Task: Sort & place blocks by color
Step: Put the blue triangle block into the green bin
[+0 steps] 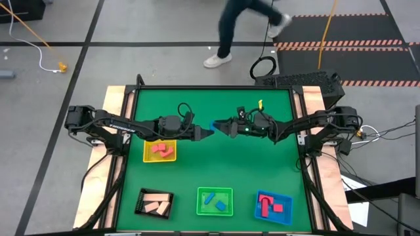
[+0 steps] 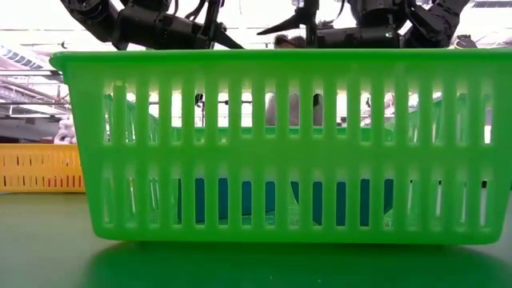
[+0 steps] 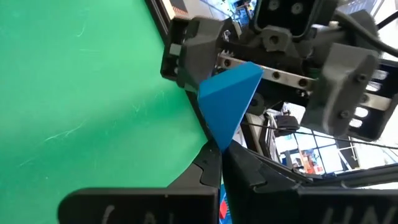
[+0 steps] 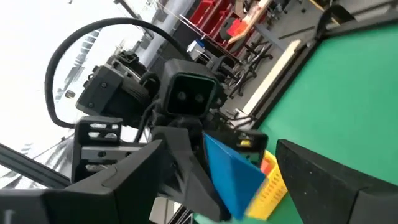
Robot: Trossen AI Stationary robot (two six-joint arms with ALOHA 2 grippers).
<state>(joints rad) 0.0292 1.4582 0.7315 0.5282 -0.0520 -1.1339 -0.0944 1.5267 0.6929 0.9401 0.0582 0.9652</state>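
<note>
The two grippers meet nose to nose at mid-table over bare green mat (image 1: pixel 216 167) — open room beyond them. Nearest the left gripper (image 1: pixel 207 132) stands the yellow tray (image 1: pixel 146 151) — the other trays lie well clear.

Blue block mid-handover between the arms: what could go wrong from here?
1. The blue block is a wedge that the left pincer seems to hold only by its narrow end. It may slip before the open right pincer closes, dropping onto the mat, outside any tray.
2. The pincers sit nearly tip to tip, so a small misalignment could make the fingers collide.
</note>
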